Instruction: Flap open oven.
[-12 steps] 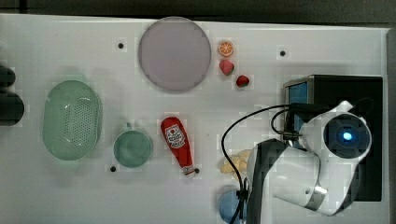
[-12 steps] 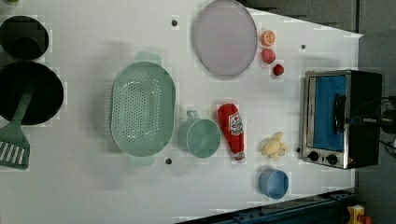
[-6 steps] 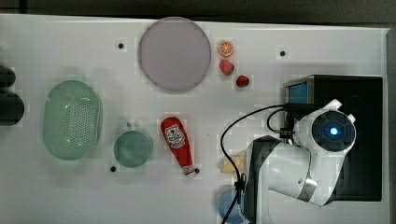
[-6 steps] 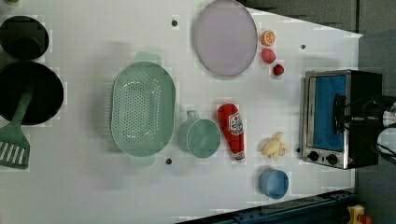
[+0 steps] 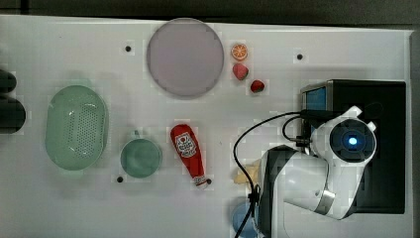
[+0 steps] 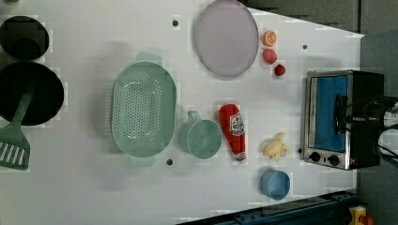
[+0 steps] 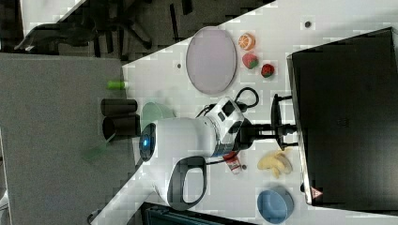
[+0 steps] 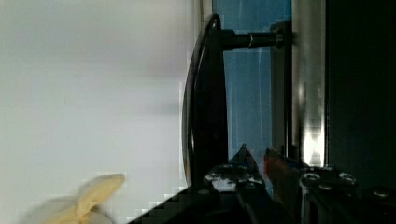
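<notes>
currently the oven [image 6: 335, 119], a black box-shaped unit with a brushed silver front frame, blue-tinted glass door and round black knobs, stands at the left view's right edge of the smooth white table [image 6: 94, 197]. its door is shut. the pincer [image 7: 281, 126] is at the curved, glossy black bar handle [image 8: 203, 102], its black fingers [image 7: 278, 105] standing behind the bar in the wrist view; whether they press on it cannot be told. the white, rounded arm [image 5: 317, 173] reaches over the oven in the top view. a pale peeled banana [image 6: 276, 146] lies just beside the oven front, near a round blue bowl [image 6: 275, 184]. a glossy red ketchup bottle [image 6: 233, 129] lies flat beside a mint green cup [image 6: 202, 138].
</notes>
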Robot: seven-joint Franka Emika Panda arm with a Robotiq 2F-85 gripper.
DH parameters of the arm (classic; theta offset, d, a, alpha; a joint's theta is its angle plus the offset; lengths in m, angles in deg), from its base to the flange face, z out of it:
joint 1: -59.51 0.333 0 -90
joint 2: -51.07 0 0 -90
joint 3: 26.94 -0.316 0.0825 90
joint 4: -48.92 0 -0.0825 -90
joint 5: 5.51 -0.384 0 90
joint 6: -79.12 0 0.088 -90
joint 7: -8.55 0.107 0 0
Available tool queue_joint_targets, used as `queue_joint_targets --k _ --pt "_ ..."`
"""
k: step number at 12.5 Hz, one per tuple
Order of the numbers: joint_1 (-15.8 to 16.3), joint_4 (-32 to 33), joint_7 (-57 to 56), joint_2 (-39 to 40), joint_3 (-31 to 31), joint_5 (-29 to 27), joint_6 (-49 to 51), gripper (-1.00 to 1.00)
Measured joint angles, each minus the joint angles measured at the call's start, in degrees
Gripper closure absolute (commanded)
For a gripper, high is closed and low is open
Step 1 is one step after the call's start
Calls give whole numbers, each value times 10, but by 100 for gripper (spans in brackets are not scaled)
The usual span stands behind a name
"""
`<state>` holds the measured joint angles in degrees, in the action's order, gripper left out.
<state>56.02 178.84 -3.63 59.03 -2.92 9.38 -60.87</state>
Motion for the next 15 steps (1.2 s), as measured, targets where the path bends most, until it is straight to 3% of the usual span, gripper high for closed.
queue_joint_targets --k 4,7,15 --pt "6 9 27 0 -22 28 3 65" --pt "18 24 130 5 -57 139 6 65" --pt "89 30 390 114 -123 322 5 65"
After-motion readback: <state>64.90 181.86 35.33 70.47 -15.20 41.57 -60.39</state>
